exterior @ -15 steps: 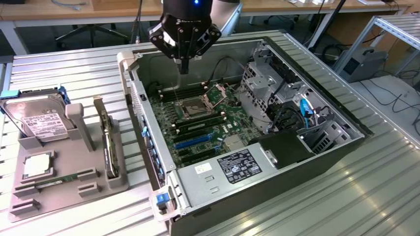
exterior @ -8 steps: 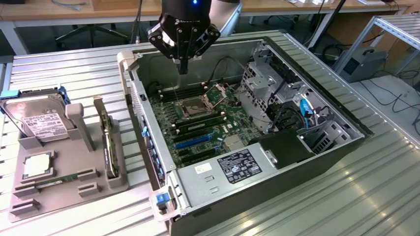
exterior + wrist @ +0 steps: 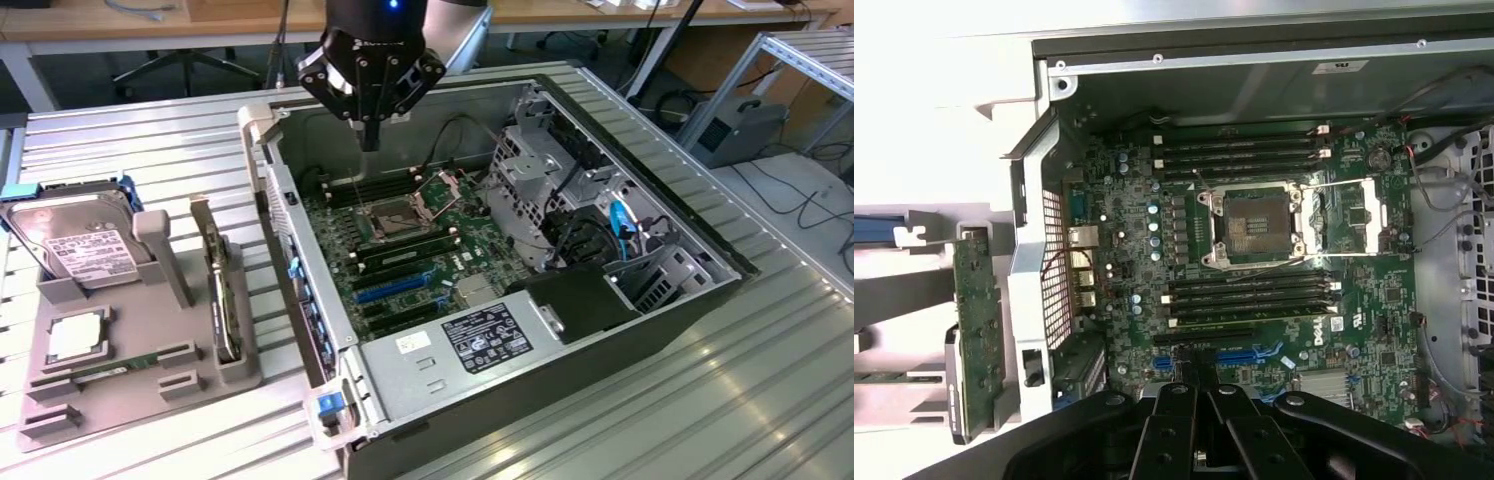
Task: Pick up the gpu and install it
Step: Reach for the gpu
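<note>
Nearest, at the exterior view's left, a grey holder point(image 3: 134, 390) carries the gpu point(image 3: 227, 300), which stands on edge in its slot near the hard drive point(image 3: 80, 250), untouched. To the right lies the open case point(image 3: 441, 400), its motherboard point(image 3: 400, 250) bare and the blue slots point(image 3: 394, 290) free. Farthest, the gripper point(image 3: 371, 138) hangs over the board's far part, fingers pressed together and empty. I judge the pick not yet begun; grasping calls for parted fingers aligned along the card's thin top edge.

The gpu point(image 3: 224, 300) stands edge-on in its holder point(image 3: 147, 365), faces hidden; the exterior view's top edge cuts off the arm point(image 3: 380, 20)
</note>
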Controlling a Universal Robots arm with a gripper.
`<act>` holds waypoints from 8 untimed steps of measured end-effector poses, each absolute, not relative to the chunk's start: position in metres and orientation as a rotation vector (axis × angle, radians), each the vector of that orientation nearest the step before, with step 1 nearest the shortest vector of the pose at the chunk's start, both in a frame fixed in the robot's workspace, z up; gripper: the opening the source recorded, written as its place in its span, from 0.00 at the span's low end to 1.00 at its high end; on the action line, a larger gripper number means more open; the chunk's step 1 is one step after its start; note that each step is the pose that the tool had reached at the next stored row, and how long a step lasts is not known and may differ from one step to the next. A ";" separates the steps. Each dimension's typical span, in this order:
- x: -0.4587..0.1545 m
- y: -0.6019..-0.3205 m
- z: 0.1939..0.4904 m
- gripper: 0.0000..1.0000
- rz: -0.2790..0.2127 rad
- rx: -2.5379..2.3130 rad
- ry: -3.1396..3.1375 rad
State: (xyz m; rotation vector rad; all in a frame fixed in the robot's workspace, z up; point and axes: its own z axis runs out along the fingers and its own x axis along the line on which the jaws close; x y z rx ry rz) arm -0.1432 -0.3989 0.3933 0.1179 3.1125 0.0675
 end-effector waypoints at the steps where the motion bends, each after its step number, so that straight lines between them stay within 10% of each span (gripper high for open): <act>1: -0.143 -0.399 0.393 0.11 0.068 0.118 3.112; 8: -0.145 -0.399 0.393 0.11 0.068 0.118 3.112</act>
